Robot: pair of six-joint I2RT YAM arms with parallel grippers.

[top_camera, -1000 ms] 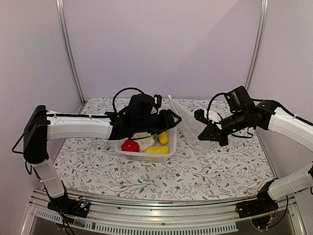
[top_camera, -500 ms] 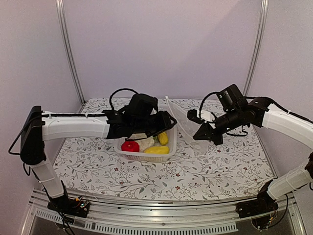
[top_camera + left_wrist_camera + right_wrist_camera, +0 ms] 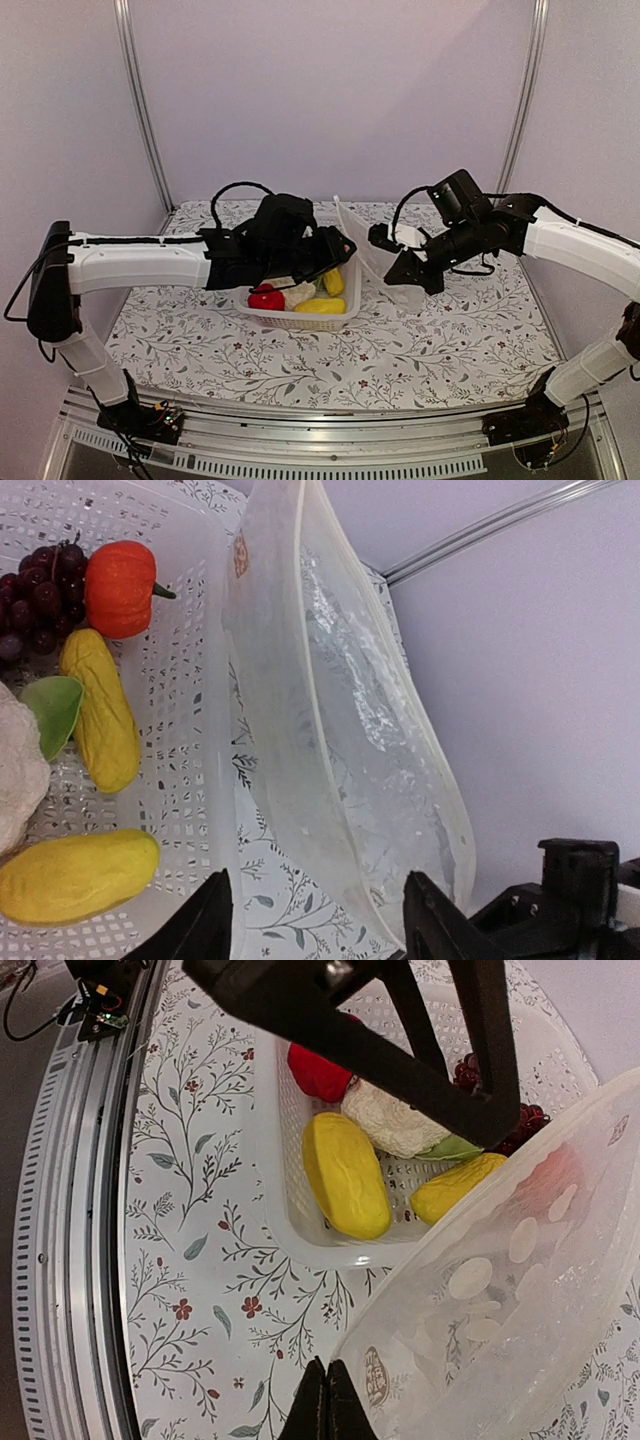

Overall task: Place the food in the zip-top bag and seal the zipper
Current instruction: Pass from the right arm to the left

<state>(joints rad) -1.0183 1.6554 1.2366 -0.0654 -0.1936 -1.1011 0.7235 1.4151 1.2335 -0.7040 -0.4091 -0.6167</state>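
My right gripper [image 3: 326,1402] is shut on the lower edge of the zip-top bag [image 3: 520,1290], a clear bag with white ovals, and holds it up beside the basket. The bag [image 3: 380,730] gapes open toward my left gripper [image 3: 315,928], which is open. Its mouth edge with the zipper [image 3: 268,680] lies beyond the tips of the two black fingers without being pinched. The food lies in the white basket [image 3: 300,322]: red pepper [image 3: 318,1072], cauliflower [image 3: 392,1120], two yellow pieces [image 3: 345,1175] [image 3: 455,1185], grape bunch [image 3: 38,590] and orange pumpkin [image 3: 120,585].
The flowered tablecloth [image 3: 200,350] covers the table around the basket. Metal frame posts [image 3: 140,110] stand at the back corners, and a rail [image 3: 330,425] runs along the near edge. The left gripper's black fingers [image 3: 400,1030] reach across the right wrist view above the basket.
My right gripper has carried the bag leftward, closer to the basket and the left gripper. The left arm has shifted slightly left, and its jaws stay open.
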